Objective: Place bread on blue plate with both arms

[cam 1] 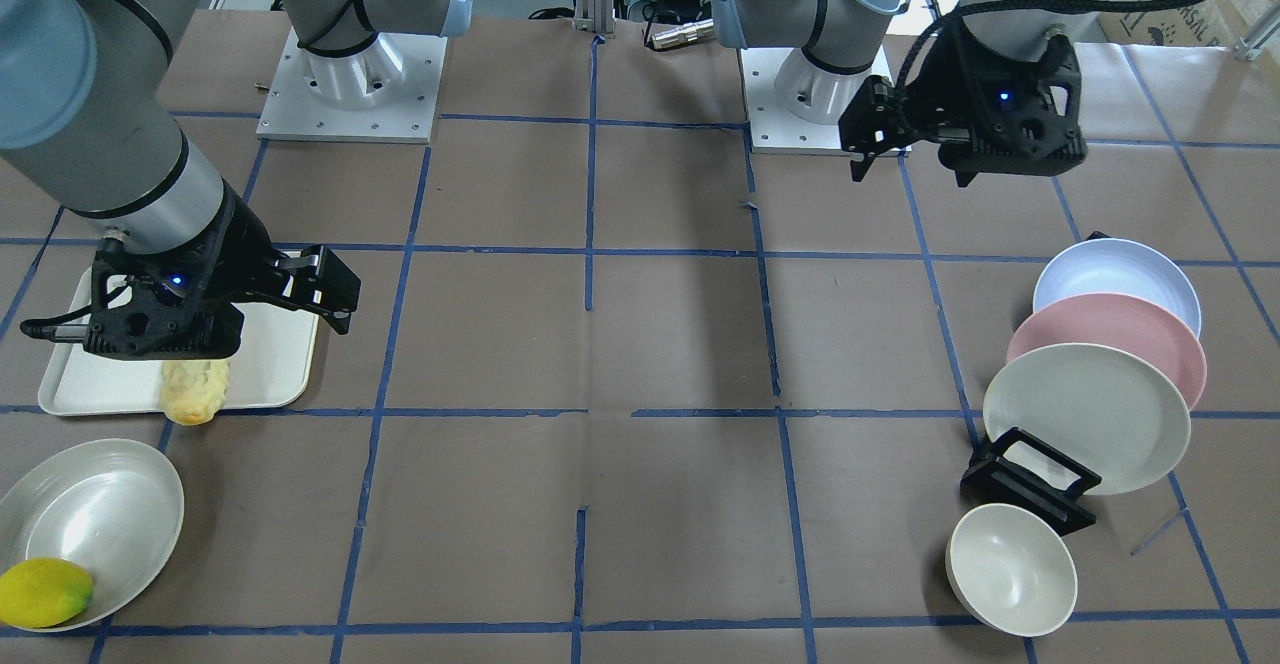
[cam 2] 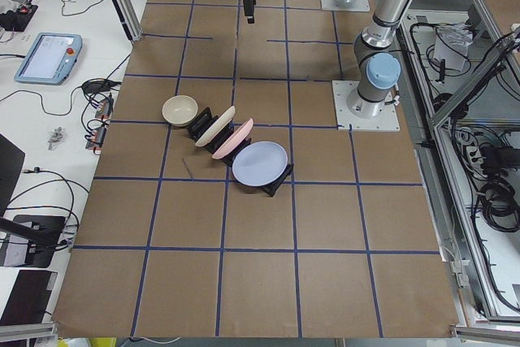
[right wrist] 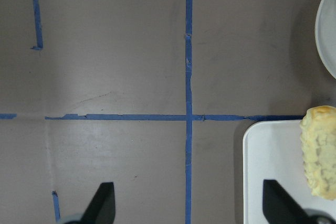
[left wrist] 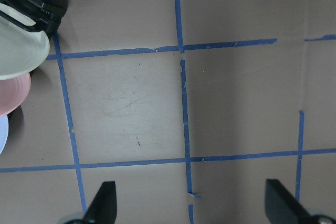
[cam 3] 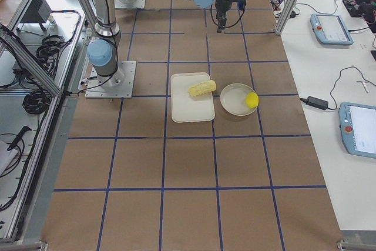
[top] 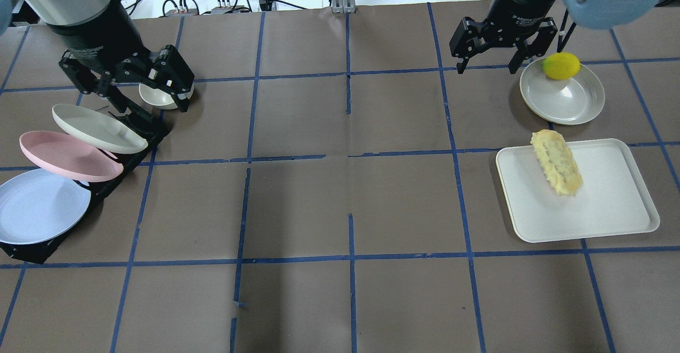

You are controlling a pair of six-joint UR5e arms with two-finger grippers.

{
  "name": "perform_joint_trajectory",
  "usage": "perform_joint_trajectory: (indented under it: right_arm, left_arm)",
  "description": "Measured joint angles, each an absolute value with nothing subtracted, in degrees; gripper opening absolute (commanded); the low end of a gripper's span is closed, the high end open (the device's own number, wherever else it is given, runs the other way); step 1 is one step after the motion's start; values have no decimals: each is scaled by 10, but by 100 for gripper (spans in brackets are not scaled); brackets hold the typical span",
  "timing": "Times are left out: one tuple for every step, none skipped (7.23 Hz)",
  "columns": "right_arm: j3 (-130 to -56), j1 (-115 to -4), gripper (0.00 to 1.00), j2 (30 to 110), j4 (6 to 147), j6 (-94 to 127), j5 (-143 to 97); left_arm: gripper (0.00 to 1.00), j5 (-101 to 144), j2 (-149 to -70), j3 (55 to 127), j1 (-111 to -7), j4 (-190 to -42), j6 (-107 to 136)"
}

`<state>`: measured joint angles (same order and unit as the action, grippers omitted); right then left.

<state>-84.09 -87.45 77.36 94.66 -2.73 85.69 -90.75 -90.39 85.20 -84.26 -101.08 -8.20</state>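
The bread [top: 555, 162] lies on a white tray [top: 611, 204] at the right, one end over the tray's far edge. It also shows in the front view [cam 1: 195, 391] and the right wrist view [right wrist: 320, 156]. The blue plate [top: 40, 204] leans in a black rack [top: 32, 249] at the left, nearest the robot; it also shows in the front view [cam 1: 1120, 279]. My left gripper [top: 151, 100] is open and empty high above the table, right of the rack. My right gripper [top: 487, 68] is open and empty, left of the tray and the lemon plate. Both wrist views show the fingers [left wrist: 105, 203] [right wrist: 105, 203] wide apart.
The rack also holds a pink plate [top: 69, 156] and an off-white plate [top: 98, 128]. An off-white bowl [top: 159, 97] stands beyond the rack. A lemon [top: 560, 66] sits on an off-white plate [top: 568, 103] beyond the tray. Brown table with blue tape lines [top: 350, 156].
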Motion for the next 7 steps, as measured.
perform_joint_trajectory:
  right_arm:
    - [-842, -874, 100, 774, 947, -27, 857]
    - [-842, -875, 100, 774, 947, -27, 857]
    - [-843, -875, 100, 774, 947, -27, 857]
    - [-841, -874, 100, 773, 947, -27, 857]
    - [-841, -874, 100, 771, 947, -27, 857]
    - [-840, -874, 100, 768, 947, -27, 857]
    - [-838, -874, 100, 765, 947, -27, 857]
  left_arm:
    - [100, -907, -902, 853, -803, -1017, -133]
    - [100, -907, -899, 853, -762, -1023, -179]
    - [100, -908, -897, 853, -716, -1030, -236]
    - [100, -907, -898, 853, -663, -1034, -303]
    - [100, -906, -902, 853, -605, -1036, -374]
    - [100, -905, -907, 853, -548, -1038, -439]
    - [100, -906, -913, 853, -495, -1038, -498]
